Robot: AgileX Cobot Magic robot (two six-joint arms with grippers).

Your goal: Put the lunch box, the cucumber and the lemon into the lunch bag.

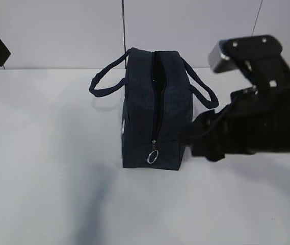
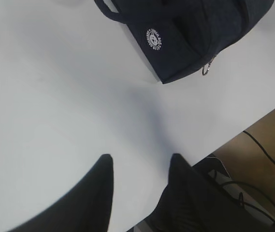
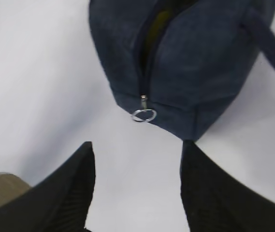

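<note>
Lunch bag (image 1: 155, 109): dark navy, standing upright on the white bench (image 1: 43, 178), its narrow end toward the exterior camera; both loop handles stand out to either side
Zipper (image 1: 156, 97): runs over the top and down the near end; open along the top, where a dark slit shows
Ring pull (image 1: 153, 156): metal ring hanging low on the near end of the bag, just above the bench
Bag contents: in the right wrist view a yellowish strip (image 3: 160, 21) shows inside the open slit; whether it is the lemon cannot be told; lunch box and cucumber are seen in no view
Badge (image 2: 154, 38): round white emblem on the bag's side panel, seen in the left wrist view
Left claw (image 2: 139, 169): jaws partly apart, nothing between them, poised above bare bench near its front edge, well apart from the bag
Right claw (image 3: 136, 159): jaws apart and empty, held just in front of the bag's near end, the ring pull lying beyond the gap and not touched
Right arm (image 1: 257, 117): black, reaching in from the right beside the bag's right-hand handle
Floor (image 2: 267, 145): brown surface with dark cables past the bench edge
</note>
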